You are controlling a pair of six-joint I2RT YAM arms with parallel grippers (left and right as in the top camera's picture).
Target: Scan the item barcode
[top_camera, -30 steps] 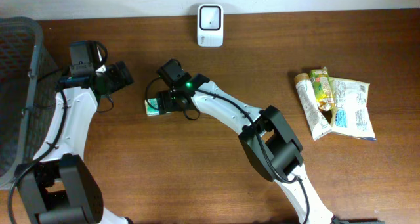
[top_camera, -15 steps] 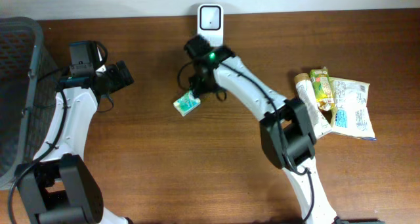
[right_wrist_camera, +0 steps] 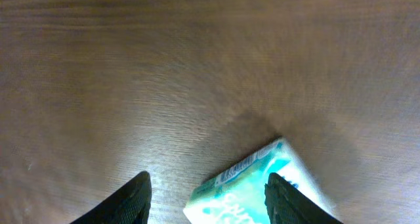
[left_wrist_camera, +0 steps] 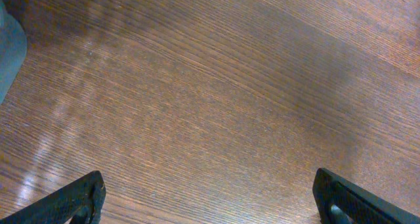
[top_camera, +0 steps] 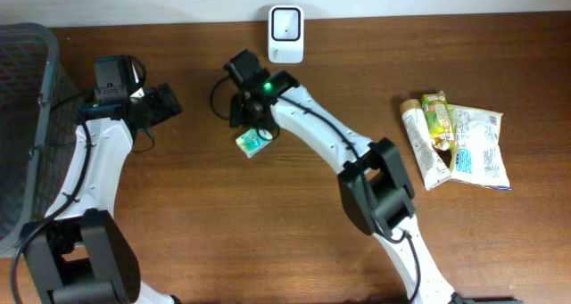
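The item, a small green-and-white packet (top_camera: 253, 143), lies on the brown table below and to the left of the white scanner (top_camera: 285, 23) at the back edge. My right gripper (top_camera: 249, 126) hangs over the packet's upper left side. In the right wrist view the packet (right_wrist_camera: 249, 191) sits tilted between the two dark fingers, a printed strip along its upper edge. Bare wood shows between the packet and the left finger (right_wrist_camera: 128, 201), so the right gripper (right_wrist_camera: 207, 198) is open above it. My left gripper (top_camera: 167, 103) is wide open over bare wood (left_wrist_camera: 210, 201), apart from the packet.
A dark mesh basket (top_camera: 22, 117) stands at the left edge of the table. Several snack packets (top_camera: 455, 143) lie in a pile at the right. A grey rounded edge (left_wrist_camera: 6, 60) shows at the left of the left wrist view.
The packet went from further left to its present spot a second ago and has lain still since. The right gripper swung from near the scanner back left over it, jaws narrower. The left arm is unmoved.
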